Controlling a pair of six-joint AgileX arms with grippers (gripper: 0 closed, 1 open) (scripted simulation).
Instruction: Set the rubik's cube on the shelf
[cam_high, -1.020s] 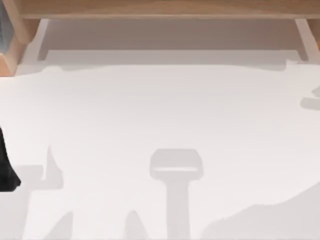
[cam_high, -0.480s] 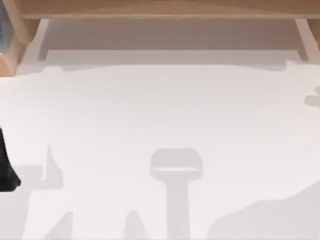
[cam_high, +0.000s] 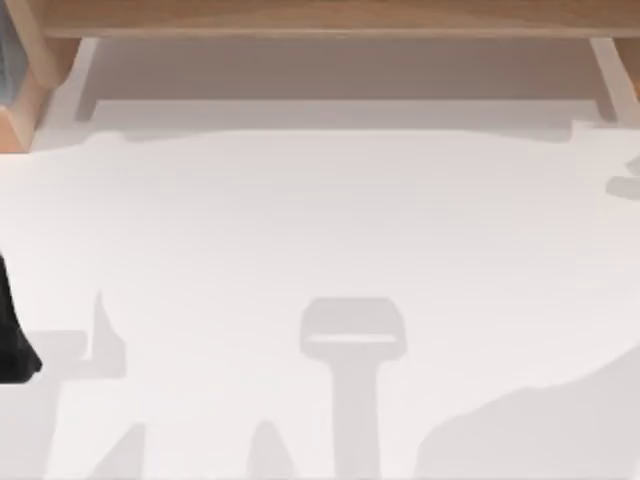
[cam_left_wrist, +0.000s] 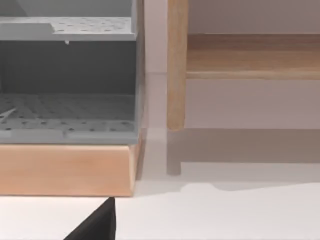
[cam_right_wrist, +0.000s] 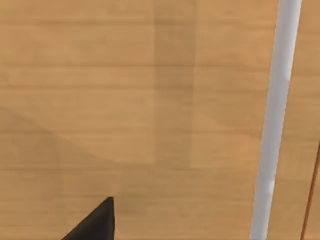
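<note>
The rubik's cube is out of view. The shelf (cam_high: 320, 16) is a long light-brown board across the far edge of the table, standing on wooden side supports (cam_high: 32, 70). The right wrist view looks closely down on light-brown wood (cam_right_wrist: 125, 100), with a black tip of my right gripper (cam_right_wrist: 97, 224) at the edge of the picture. A black tip of my left gripper (cam_left_wrist: 97, 225) hangs low over the white table, facing the shelf's left support (cam_left_wrist: 176, 65). A black part of my left arm (cam_high: 12, 335) sits at the table's left edge.
A grey perforated rack (cam_left_wrist: 67, 80) on a wooden base (cam_left_wrist: 65, 170) stands at the far left, beside the shelf's left support. A white strip (cam_right_wrist: 274, 120) crosses the wood in the right wrist view. Arm shadows lie on the white tabletop (cam_high: 320, 220).
The shadows at the right edge and lower right of the table have shifted a little. The left arm and the shelf have not moved.
</note>
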